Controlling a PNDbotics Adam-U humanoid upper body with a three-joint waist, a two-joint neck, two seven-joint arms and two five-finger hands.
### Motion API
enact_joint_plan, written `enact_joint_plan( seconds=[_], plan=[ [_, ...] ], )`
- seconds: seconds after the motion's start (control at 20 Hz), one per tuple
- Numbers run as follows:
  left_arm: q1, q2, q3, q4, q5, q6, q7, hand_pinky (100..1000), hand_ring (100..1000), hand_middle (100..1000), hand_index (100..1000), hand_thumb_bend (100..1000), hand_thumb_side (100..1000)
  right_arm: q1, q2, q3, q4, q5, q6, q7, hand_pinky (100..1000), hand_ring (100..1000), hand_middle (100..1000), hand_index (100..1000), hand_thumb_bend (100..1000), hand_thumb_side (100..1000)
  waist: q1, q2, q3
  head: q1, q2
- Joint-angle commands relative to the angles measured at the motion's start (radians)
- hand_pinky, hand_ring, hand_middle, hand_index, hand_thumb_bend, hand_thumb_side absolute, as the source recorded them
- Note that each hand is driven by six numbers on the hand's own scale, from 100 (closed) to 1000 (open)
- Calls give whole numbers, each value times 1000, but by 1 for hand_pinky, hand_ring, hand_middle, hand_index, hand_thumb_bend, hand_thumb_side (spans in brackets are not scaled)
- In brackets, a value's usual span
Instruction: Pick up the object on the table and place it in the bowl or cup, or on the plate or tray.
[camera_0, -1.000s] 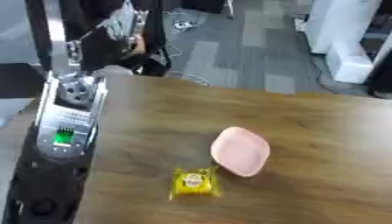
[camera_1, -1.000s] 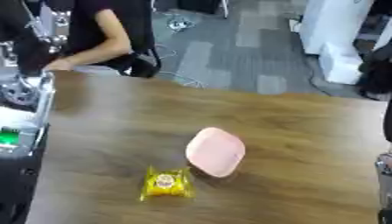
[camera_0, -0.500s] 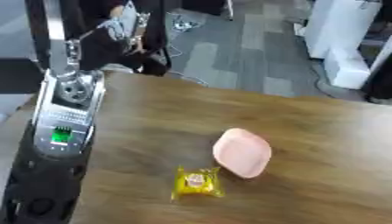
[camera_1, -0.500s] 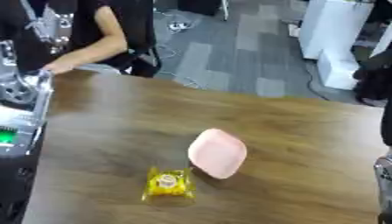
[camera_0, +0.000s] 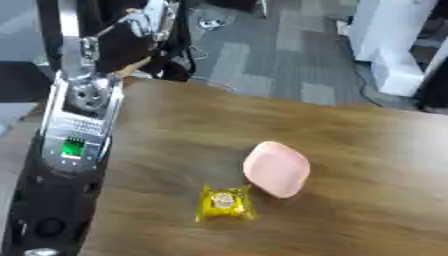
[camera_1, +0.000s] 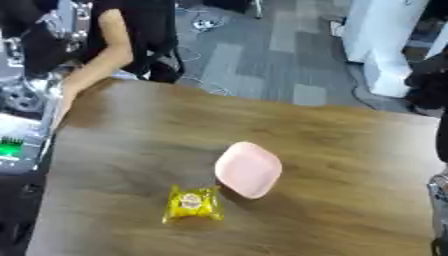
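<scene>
A small yellow wrapped packet (camera_1: 192, 203) lies on a brown wooden tabletop (camera_1: 350, 150), just beside a pink plate (camera_1: 248, 169). A robot hand shows, raised at the left, with dark arm parts at both edges.

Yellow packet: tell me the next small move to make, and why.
Probably bring a robot hand down over the yellow packet to grasp it. It lies flat on the wooden table, untouched, right beside the pink plate, and no robot hand is near it; the arms show only along the left and right edges.
</scene>
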Motion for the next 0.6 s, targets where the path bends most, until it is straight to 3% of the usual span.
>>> enact_joint_plan(
  seconds=[0.05,0.25,0.6],
  plan=[
    [-4,33,-31,46,-61,142,-203,412,721,804,845,359,605,-6,1,-2,-13,2,13,8,441,540,743,710,100,1000,4,-8,-7,20,7],
    [-7,39,-89,142,-164,234,-532,425,741,820,863,440,596,-6,3,0,-13,1,19,18,438,535,741,708,100,1000,6,-3,-20,30,8],
    [-16,35,-143,271,-422,260,-912,471,715,763,827,575,625,-4,4,2,-13,1,23,29,436,533,741,710,100,1000,8,1,-29,41,8]
  ],
)
